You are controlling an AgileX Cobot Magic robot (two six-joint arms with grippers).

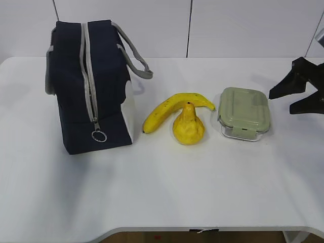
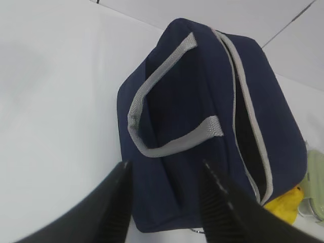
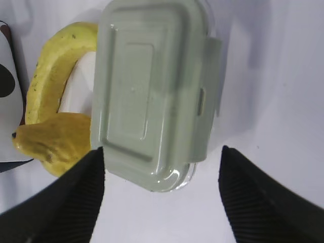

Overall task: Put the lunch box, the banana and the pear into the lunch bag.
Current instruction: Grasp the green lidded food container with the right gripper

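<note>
The navy lunch bag [image 1: 91,86] stands at the left of the white table [image 1: 162,197], its grey zipper partly open at the top. The banana [image 1: 169,109] lies right of it, the pear [image 1: 188,126] upright against it. The lunch box [image 1: 244,112] with its sage-green lid sits right of the pear. My right gripper [image 1: 293,96] is open, above the table just right of the lunch box [image 3: 152,91]; its fingers [image 3: 76,197] point towards the box. My left gripper [image 2: 164,177] is open to the left of the bag [image 2: 202,126], out of the exterior view.
The bag's grey strap handles [image 2: 167,116] hang out at its left and right sides, and the ring pull [image 1: 99,135] hangs at its front. The banana [image 3: 50,76] and pear [image 3: 55,142] lie close beside the box. A white wall stands behind the table.
</note>
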